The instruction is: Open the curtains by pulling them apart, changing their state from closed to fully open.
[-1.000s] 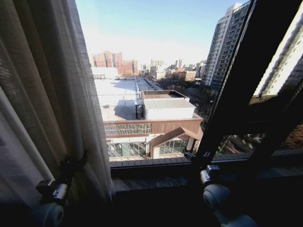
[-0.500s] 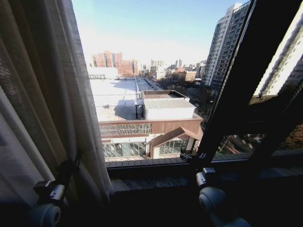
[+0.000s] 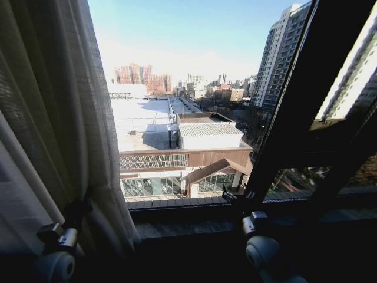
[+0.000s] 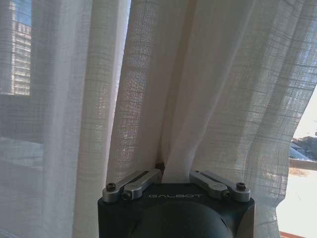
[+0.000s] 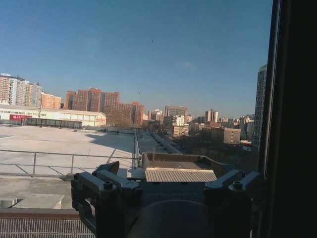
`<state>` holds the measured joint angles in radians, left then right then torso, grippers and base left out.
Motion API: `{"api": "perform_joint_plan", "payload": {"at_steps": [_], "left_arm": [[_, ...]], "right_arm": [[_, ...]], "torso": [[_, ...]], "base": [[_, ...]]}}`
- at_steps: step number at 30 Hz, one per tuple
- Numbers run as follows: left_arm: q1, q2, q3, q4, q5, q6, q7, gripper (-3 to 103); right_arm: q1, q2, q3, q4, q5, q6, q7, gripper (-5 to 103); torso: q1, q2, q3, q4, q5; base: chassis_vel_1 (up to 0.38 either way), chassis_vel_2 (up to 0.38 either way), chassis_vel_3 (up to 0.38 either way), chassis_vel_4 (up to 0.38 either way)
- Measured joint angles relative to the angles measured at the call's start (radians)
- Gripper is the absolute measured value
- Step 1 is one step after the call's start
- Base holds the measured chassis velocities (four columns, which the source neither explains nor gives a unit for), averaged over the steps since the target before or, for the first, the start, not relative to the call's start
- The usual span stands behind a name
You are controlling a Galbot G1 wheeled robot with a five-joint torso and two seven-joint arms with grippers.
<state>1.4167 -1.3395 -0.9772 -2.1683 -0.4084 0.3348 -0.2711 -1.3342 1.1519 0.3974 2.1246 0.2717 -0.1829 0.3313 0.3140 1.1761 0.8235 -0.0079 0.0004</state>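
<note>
A sunlit city spreads beyond the glass, low rooftops, red-brick blocks and a tall tower under a clear blue sky, and we're right at the window. Nearest us, down in the left corner, the left gripper is buried in the fabric; on its wrist camera the left gripper has its metal linkages drawn in around a pinched fold, so I'd call it clamped on the cloth. That cloth is the tall sheer white pleated curtain panel, bunched against the left side of the window, its loose weave letting daylight through. Across from it, the right gripper sits low by the dark window sill, just beside the thick dark slanted window frame bar. From its own wrist camera the right gripper points out at the rooftops with its fingers spread and nothing between them.

This fabric looks light, soft and floppy, with no stiffness at all. It should slide along with little effort, but thin weave can slip out of a shallow pinch or snag. Best hold, by my read, is a gathered bundle of several pleats low on the panel's inner edge, rather than one thin layer. Most of the glass is already uncovered; I can't make out a second panel on the right
</note>
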Motion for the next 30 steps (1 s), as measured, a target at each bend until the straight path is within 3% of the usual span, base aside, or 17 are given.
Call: {"api": "perform_joint_plan", "payload": {"at_steps": [2, 3, 6, 11, 14, 19, 20, 26, 30], "left_arm": [[-0.019, 0.003, -0.018, 0.019, -0.029, 0.018, -0.124, 0], [-0.019, 0.003, -0.018, 0.019, -0.029, 0.018, -0.124, 0], [-0.049, 0.018, -0.055, 0.068, -0.062, 0.021, -0.233, 0], [-0.086, 0.038, -0.101, 0.129, -0.088, 0.021, -0.320, 0], [-0.125, 0.051, -0.139, 0.185, -0.097, 0.019, -0.432, 0], [-0.150, 0.055, -0.165, 0.216, -0.093, 0.005, -0.507, 0], [-0.169, 0.060, -0.191, 0.242, -0.084, -0.009, -0.563, 0], [-0.203, 0.095, -0.275, 0.327, -0.038, -0.059, -0.634, 0], [-0.176, 0.112, -0.299, 0.327, -0.023, -0.043, -0.605, 0]], "right_arm": [[0.000, 0.002, -0.007, 0.000, -0.004, 0.005, -0.007, 100], [0.000, 0.002, -0.007, 0.000, -0.004, 0.005, -0.007, 100], [0.001, 0.002, -0.011, 0.000, -0.004, 0.007, -0.013, 100], [-0.001, -0.001, -0.012, 0.000, -0.004, 0.010, -0.020, 100], [0.003, -0.008, -0.013, -0.003, -0.002, 0.011, -0.024, 100], [0.008, -0.010, -0.017, -0.010, -0.001, 0.011, -0.027, 100], [0.012, -0.010, -0.022, -0.018, -0.001, 0.011, -0.029, 100], [0.020, -0.009, -0.027, -0.039, 0.000, 0.013, -0.034, 100], [0.025, -0.008, -0.031, -0.048, 0.000, 0.013, -0.036, 100]], "torso": [[0.000, 0.000, 0.000, 0.0002, 0.0003], [0.000, 0.000, 0.000, 0.0002, 0.0003], [0.000, 0.000, 0.000, 0.0000, 0.0004], [0.000, 0.000, 0.000, 0.0000, 0.0003], [0.000, 0.000, 0.000, 0.0001, 0.0004], [0.000, 0.000, 0.000, 0.0000, 0.0003], [0.000, 0.000, 0.000, 0.0000, 0.0004], [0.000, 0.000, 0.000, 0.0002, -0.0002], [0.000, 0.000, 0.000, 0.0006, -0.0010]], "base": [[0.000, 0.000, 0.000, 0.000], [0.000, 0.000, 0.000, 0.000], [0.000, 0.000, 0.000, 0.000], [0.000, 0.000, 0.000, 0.000], [0.000, 0.000, 0.000, 0.000], [0.000, 0.000, 0.000, 0.000], [0.000, 0.000, 0.000, 0.000], [0.000, 0.000, 0.000, 0.000], [0.000, 0.000, 0.000, 0.000]]}}
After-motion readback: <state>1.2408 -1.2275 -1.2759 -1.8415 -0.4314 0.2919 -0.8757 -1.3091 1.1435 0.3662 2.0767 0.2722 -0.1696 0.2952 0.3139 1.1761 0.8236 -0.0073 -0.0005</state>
